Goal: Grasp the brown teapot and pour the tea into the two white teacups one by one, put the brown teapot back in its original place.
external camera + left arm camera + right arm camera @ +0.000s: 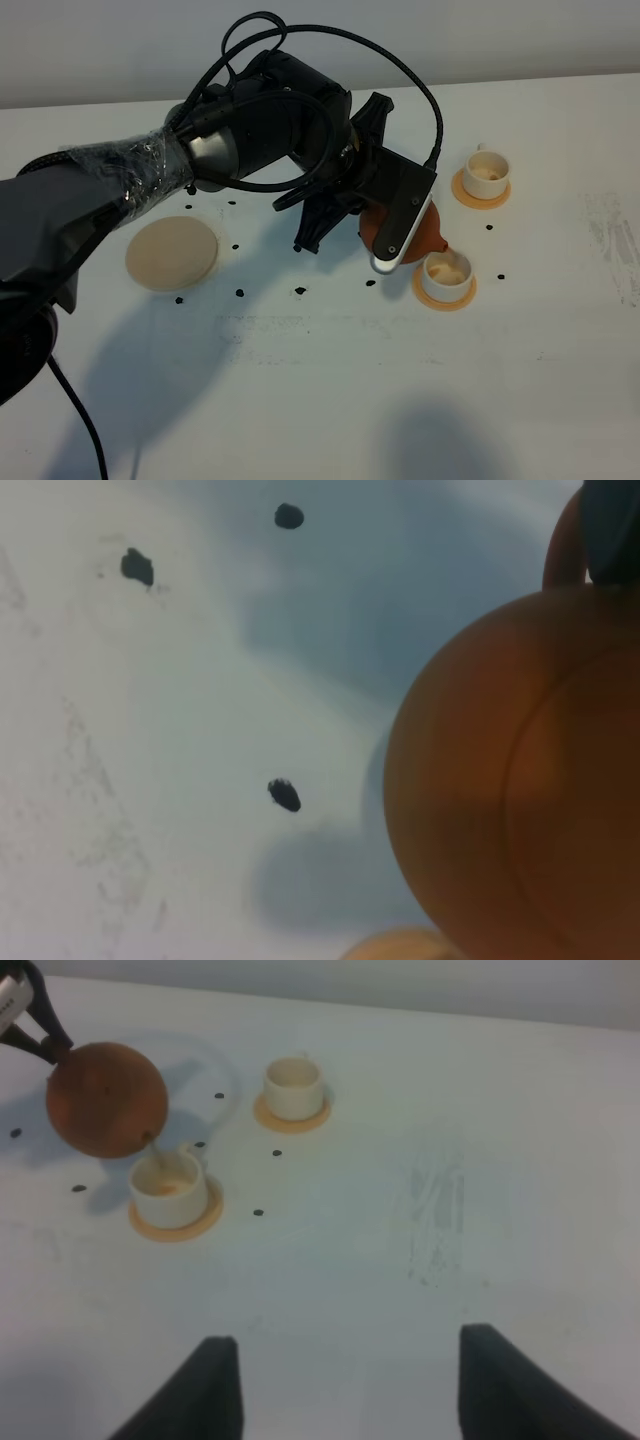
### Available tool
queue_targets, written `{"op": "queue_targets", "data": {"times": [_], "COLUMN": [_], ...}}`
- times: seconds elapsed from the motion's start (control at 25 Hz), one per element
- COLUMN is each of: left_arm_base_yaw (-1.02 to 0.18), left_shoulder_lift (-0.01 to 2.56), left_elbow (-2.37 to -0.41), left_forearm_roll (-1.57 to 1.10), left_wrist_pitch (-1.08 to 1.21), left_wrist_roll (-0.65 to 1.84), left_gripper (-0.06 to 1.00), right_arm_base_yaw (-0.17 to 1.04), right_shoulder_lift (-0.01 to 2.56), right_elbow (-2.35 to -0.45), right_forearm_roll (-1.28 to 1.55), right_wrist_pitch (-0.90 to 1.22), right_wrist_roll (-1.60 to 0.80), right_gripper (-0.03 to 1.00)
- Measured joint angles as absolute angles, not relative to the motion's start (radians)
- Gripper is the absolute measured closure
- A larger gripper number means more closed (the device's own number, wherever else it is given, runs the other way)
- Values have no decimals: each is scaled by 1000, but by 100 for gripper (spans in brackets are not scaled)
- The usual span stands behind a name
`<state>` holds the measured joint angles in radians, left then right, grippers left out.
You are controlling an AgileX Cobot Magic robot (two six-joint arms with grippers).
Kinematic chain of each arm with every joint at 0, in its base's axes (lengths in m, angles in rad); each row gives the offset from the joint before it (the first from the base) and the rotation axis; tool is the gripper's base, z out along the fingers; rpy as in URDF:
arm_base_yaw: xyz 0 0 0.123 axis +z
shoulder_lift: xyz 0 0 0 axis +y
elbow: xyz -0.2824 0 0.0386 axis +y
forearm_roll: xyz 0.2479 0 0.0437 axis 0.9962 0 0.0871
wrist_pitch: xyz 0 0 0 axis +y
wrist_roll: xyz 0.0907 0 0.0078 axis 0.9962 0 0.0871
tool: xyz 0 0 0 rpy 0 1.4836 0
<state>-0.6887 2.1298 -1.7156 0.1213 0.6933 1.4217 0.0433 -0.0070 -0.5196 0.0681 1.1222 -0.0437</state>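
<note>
The brown teapot (436,226) hangs tilted above the table, its spout down over the nearer of the two white teacups (446,268). A thin stream of tea runs into that cup (166,1186) in the right wrist view. My left gripper (38,1035) is shut on the handle of the teapot (105,1098); its round body (520,770) fills the right part of the left wrist view. The farther teacup (487,171) stands on its orange saucer behind it. The cream coaster (172,253), the original place, lies bare at the left. My right gripper (340,1400) is open and holds nothing, well back from the cups.
Small black dots (240,293) mark the white table around the coaster and cups. A scuffed grey patch (612,240) lies near the right edge. My left arm and its cable (330,60) reach across the middle of the table.
</note>
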Motion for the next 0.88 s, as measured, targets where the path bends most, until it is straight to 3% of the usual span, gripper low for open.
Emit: {"op": "queue_targets", "data": {"times": [0.88], "left_arm_base_yaw": [-701], "left_shoulder_lift": [2131], "left_elbow": [-1716], "left_forearm_roll": [195], "left_wrist_pitch": [678], "left_wrist_roll": [1451], "left_gripper": [83], "right_arm_base_yaw": [43], "right_shoulder_lift": [-7], "right_elbow": [-520], "right_forearm_roll": [68], "right_wrist_pitch": [1122], "right_wrist_roll": [-44], "right_gripper": [50]}}
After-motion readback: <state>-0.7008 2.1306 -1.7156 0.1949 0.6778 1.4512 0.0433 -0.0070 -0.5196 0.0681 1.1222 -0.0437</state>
